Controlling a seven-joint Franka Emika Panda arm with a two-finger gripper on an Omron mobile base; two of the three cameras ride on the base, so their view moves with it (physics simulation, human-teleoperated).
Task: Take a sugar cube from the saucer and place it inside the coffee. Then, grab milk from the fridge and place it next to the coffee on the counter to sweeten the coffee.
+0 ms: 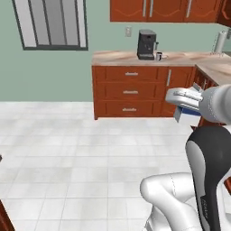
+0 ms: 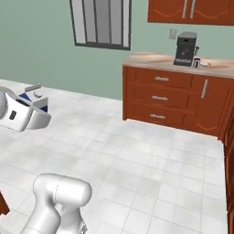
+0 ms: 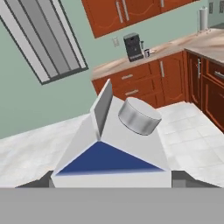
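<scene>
- Claw (image 3: 112,186) stands wide, clamped on the milk (image 3: 111,148) carton's body, carried over the floor, well apart from the worktop (image 1: 180,57).
- Carton judged light, rigid, crushable; lower-wall hold suits.
- Coffee (image 1: 159,56) waits beside espresso machine (image 1: 146,44).

Marbled counter (image 1: 122,57) runs across upper right of left base view, over reddish-brown drawers (image 1: 130,92) with silver bar handles. On it: black espresso machine (image 1: 146,44), the coffee (image 1: 159,56) just beside its right side, a saucer (image 2: 205,63) close by the mug in right base view. Paper towel roll (image 1: 219,42) upright at far right end. White tiled floor (image 1: 81,149) fills the lower frame.
</scene>
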